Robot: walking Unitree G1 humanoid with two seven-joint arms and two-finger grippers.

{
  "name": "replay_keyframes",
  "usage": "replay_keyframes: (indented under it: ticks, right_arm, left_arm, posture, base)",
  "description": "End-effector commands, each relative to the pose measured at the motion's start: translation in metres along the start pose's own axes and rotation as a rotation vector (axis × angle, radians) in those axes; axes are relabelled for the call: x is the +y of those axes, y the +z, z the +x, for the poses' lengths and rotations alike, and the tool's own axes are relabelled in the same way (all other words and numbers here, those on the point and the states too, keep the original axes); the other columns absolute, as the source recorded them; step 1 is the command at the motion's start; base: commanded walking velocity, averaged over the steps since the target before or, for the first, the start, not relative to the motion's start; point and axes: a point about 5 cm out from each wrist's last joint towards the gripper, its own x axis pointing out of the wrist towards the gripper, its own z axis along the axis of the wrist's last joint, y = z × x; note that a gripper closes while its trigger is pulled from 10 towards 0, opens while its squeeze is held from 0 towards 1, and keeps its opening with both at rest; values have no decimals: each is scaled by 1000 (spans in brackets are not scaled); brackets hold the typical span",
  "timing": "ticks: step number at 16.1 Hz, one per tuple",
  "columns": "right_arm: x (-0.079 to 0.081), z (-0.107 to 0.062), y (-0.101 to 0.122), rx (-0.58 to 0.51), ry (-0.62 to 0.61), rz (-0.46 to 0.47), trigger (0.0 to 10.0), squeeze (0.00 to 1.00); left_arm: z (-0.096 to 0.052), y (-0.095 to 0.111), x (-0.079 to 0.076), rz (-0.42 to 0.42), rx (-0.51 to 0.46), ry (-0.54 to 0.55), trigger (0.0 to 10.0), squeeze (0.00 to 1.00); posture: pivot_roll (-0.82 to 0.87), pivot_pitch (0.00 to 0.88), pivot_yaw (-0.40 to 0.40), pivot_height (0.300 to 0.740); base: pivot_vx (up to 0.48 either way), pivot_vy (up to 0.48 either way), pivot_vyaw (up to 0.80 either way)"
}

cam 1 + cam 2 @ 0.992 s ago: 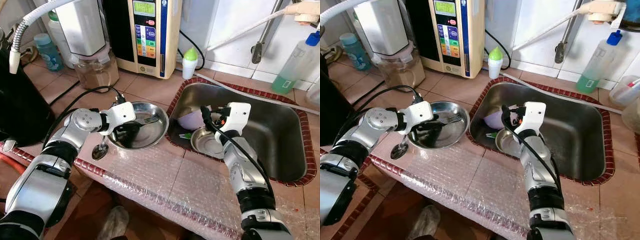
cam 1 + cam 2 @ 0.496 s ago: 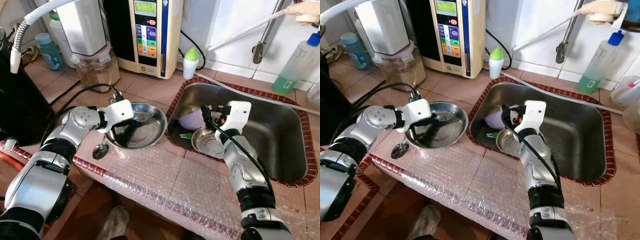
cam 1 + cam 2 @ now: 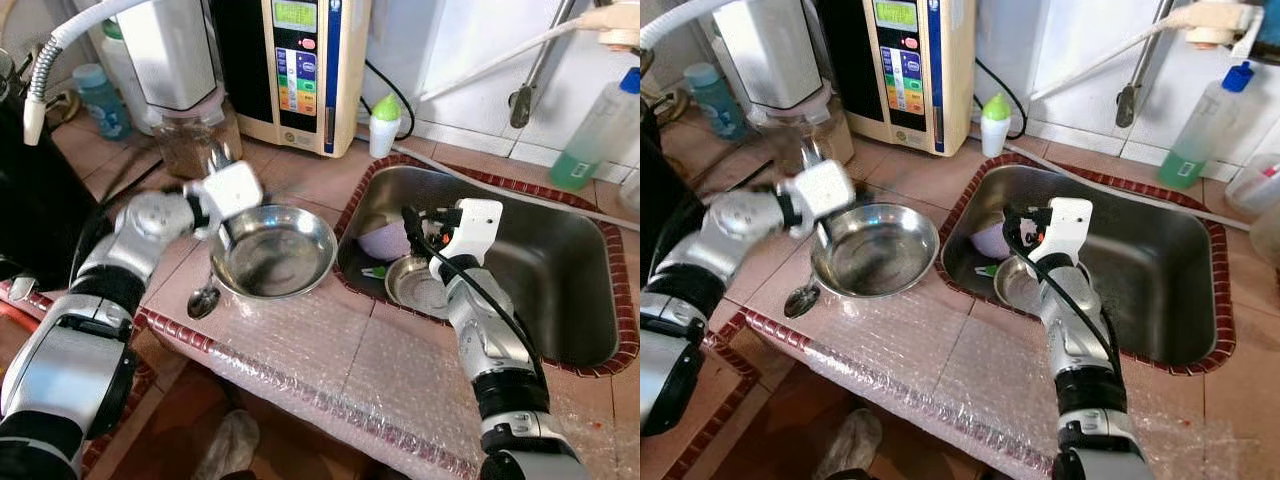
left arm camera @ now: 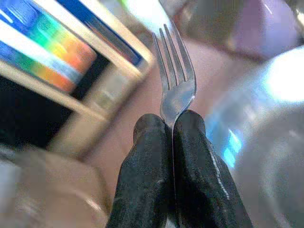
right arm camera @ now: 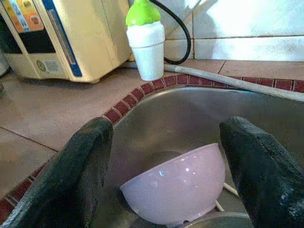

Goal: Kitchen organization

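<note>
Kitchen bench (image 3: 300, 170) of brown tiles with sunken steel sink (image 3: 560, 260). Left tool (image 4: 172, 124) raised above the bench beside the far-left rim of a steel bowl (image 3: 272, 251), fingers (image 4: 149, 156) pressed together on the neck of a fork (image 4: 175, 78), tines pointing away from the wrist; motion blur over this arm in the head views. Steel bowl resting upright on the bench just left of the sink edge, spoon (image 3: 203, 298) lying on the bench near its front-left side. Right tool (image 5: 166, 156) held over the left part of the sink, fingers (image 5: 76, 175) spread wide with nothing between them, aimed at a lilac bowl (image 5: 178, 183) lying tilted in the sink. Small steel dish (image 3: 415, 285) in the sink next to the lilac bowl, under the right wrist. Bubble wrap (image 3: 340, 360) covering the front strip of the bench. At the back: cream water appliance (image 3: 300, 60), white bottle with green cap (image 3: 382, 125), blender jar (image 3: 185, 135), green spray bottle (image 3: 590, 130).
</note>
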Motion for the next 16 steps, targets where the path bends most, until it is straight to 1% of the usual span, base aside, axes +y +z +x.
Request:
replay_keyframes:
  ticks: [1, 2, 3, 4, 5, 6, 7, 8, 9, 10, 11, 12, 14, 16]
  right_arm:
    - [2, 5, 8, -31, -5, 72, 10000, 0]
    - [5, 6, 13, -45, 12, 156, 10000, 0]
    - [8, 8, 19, -69, 35, 257, 10000, 0]
    - [10, 9, 25, -91, 57, 337, 10000, 0]
    - [13, 10, 29, -102, 77, 381, 10000, 0]
    - [22, 11, 42, -133, 165, 500, 10000, 0]
    - [28, 10, 47, -138, 235, 552, 10000, 0]
    - [35, 8, 51, -134, 313, 628, 10000, 0]
    - [36, 7, 51, -130, 335, 647, 10000, 0]
    - [42, 4, 51, -117, 392, 652, 10000, 0]
    - [45, 3, 52, -111, 416, 659, 10000, 0]
    - [55, -2, 53, -90, 501, 675, 10000, 0]
    - [59, -3, 53, -92, 513, 702, 10000, 0]
    - [63, -3, 53, -81, 527, 703, 10000, 0]
  left_arm:
    - [3, 18, 10, 37, -88, 68, 0, 0]
    - [5, 22, 10, 34, -109, 92, 0, 0]
    - [8, 27, 7, 32, -143, 112, 0, 0]
    - [10, 30, 3, 33, -165, 128, 0, 0]
    - [12, 31, 0, 33, -173, 130, 0, 0]
    - [17, 32, -10, 27, -187, 129, 0, 0]
    - [19, 33, -16, 18, -191, 128, 0, 0]
    - [22, 35, -21, 10, -198, 136, 0, 0]
    - [23, 36, -22, 8, -201, 138, 0, 0]
    - [27, 39, -26, -5, -212, 140, 0, 0]
    - [28, 40, -28, -12, -217, 141, 0, 0]
    - [35, 48, -34, -30, -241, 134, 0, 0]
    - [40, 54, -43, -44, -264, 119, 0, 0]
    - [44, 59, -52, -56, -282, 99, 0, 0]
  posture:
    - [-34, 0, 40, 740]
    - [-31, 0, 42, 740]
    - [-28, 0, 41, 740]
    - [-28, 0, 41, 740]
    - [-26, 0, 40, 740]
    - [-26, 0, 39, 740]
    - [-27, 0, 40, 740]
    - [-27, 0, 40, 740]
    - [-27, 0, 40, 740]
    - [-27, 0, 40, 740]
    - [-27, 0, 40, 740]
    - [-30, 0, 38, 740]
    - [-31, 0, 40, 740]
    - [-31, 0, 42, 740]
  base:
    - [0, 0, 0]
    - [0, 0, 0]
    - [0, 0, 0]
    - [0, 0, 0]
    - [0, 0, 0]
    - [0, 0, 0]
    - [0, 0, 0]
    - [0, 0, 0]
    - [0, 0, 0]
    - [0, 0, 0]
    - [0, 0, 0]
    - [0, 0, 0]
    - [0, 0, 0]
    - [0, 0, 0]
